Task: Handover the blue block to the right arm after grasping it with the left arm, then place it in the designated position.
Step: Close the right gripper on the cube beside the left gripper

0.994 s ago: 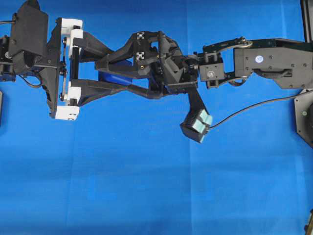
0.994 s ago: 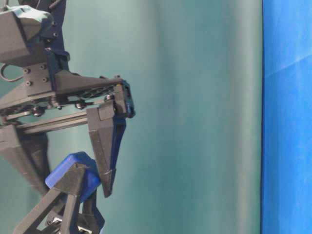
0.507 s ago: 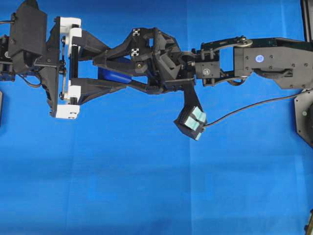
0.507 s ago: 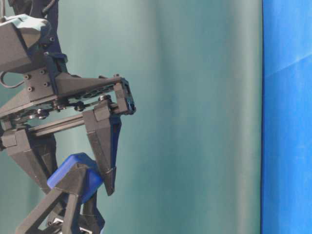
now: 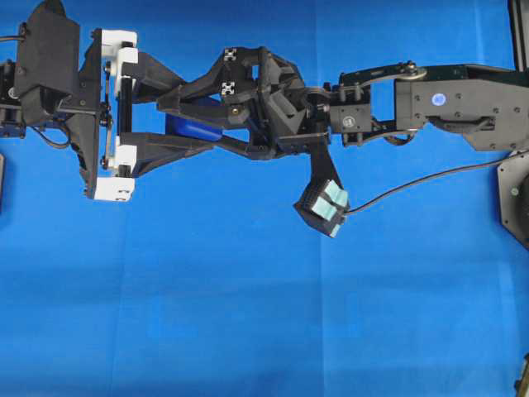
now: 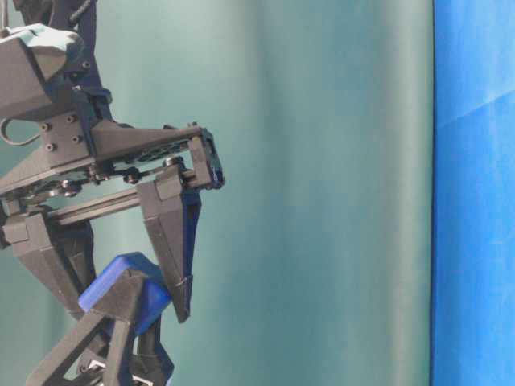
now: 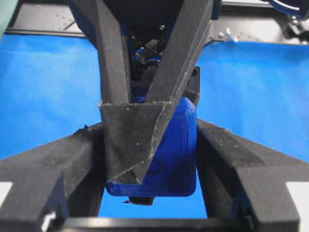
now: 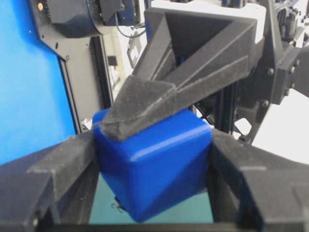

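Observation:
The blue block (image 5: 193, 130) hangs in mid-air above the blue cloth, gripped from both sides. My left gripper (image 5: 207, 124), the one with white brackets, reaches in from the left and is shut on the block (image 7: 176, 150). Its fingers (image 7: 241, 166) flank the cube. My all-black right gripper (image 5: 178, 117) comes in from the right, rolled a quarter turn, and is also shut on the block (image 8: 154, 164), with both pads touching it. In the table-level view the block (image 6: 121, 277) sits between the right gripper's fingers (image 6: 173, 249).
Blue cloth (image 5: 248, 314) covers the table below the arms. The right wrist's pale grey-green camera part (image 5: 326, 207) hangs under that arm, and a cable (image 5: 430, 176) runs to a black base (image 5: 517, 198) at the right edge. A teal backdrop (image 6: 322, 193) fills the table-level view.
The right gripper slid a little left and closed its fingers onto the block earlier. The left gripper and the block have stayed still.

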Controlling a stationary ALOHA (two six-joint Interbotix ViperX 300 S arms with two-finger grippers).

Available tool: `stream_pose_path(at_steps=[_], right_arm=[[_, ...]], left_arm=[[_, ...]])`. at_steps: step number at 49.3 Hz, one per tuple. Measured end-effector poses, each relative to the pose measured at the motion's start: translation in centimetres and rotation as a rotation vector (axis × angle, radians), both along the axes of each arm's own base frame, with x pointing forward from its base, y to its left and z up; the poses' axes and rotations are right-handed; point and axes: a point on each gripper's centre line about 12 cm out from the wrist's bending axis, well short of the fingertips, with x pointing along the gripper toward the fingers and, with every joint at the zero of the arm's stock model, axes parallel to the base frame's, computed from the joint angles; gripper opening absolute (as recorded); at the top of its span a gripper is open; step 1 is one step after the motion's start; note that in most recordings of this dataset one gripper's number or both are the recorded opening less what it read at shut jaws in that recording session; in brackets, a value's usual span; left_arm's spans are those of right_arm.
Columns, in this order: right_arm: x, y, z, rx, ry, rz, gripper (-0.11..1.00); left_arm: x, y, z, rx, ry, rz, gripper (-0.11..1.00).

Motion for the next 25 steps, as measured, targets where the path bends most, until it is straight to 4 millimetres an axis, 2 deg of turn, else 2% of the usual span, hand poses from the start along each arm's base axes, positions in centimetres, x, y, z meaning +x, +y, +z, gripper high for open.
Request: stream_pose_path(at_steps=[2,7,11,25], right_arm=[[0.0,0.0,0.0,0.0,0.0,0.0,0.53],[-0.04,-0.08,0.06,0.0,0.0,-0.003,0.53],[-0.04,-0.09,0.04,0.001,0.001,-0.004,0.53],[-0.04,-0.02,0.04,0.003,0.001,-0.003,0.53]], left_arm=[[0.02,-0.05,0.06,-0.001,-0.002,-0.001,0.5],[0.03,-0.2,-0.05,0.003,0.002,-0.007,0.78],[0.01,-0.3,0.0,0.002,0.0,-0.01,0.91],[-0.01,-0.4,-0.06,-0.002,0.002,-0.012,0.93]])
